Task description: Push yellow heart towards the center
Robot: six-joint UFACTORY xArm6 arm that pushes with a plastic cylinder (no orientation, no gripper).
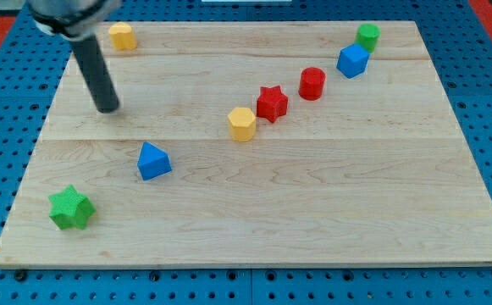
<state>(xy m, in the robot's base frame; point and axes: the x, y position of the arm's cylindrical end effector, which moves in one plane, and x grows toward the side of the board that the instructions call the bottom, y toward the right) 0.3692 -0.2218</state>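
The yellow heart [122, 36] lies near the board's top left corner. My tip [107, 108] rests on the board below it and slightly to the view's left, apart from it by a clear gap. The rod rises from the tip towards the view's top left. A yellow hexagon block [241, 124] lies near the middle of the board, right beside the red star.
A red star [272, 102], a red cylinder [312, 83], a blue cube [352, 61] and a green cylinder [367, 36] run in a diagonal towards the top right. A blue triangular block [152, 161] lies left of centre. A green star [69, 208] sits at the bottom left.
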